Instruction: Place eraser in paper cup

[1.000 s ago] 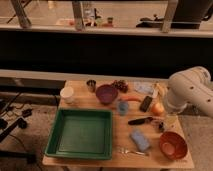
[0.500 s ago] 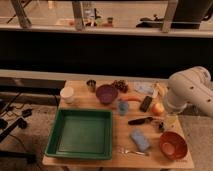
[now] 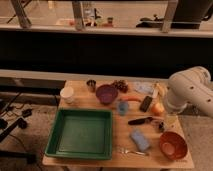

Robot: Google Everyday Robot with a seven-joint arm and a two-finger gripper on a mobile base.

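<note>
The plain white paper cup (image 3: 66, 94) stands upright at the wooden table's (image 3: 90, 163) back-left corner, its pale inside showing; the small flat black eraser (image 3: 146, 103) lies on the tabletop well apart, right of a purple bowl (image 3: 106, 93) and a small blue cup (image 3: 123, 107); the gripper (image 3: 163, 123) hangs low at the right edge under the white arm (image 3: 192, 92), and whether it is wide or narrow cannot be told.

three cups (image 3: 67, 94) (image 3: 91, 85) (image 3: 123, 107), two bowls (image 3: 106, 93) (image 3: 173, 145), one hand (image 3: 165, 122) far right
</note>
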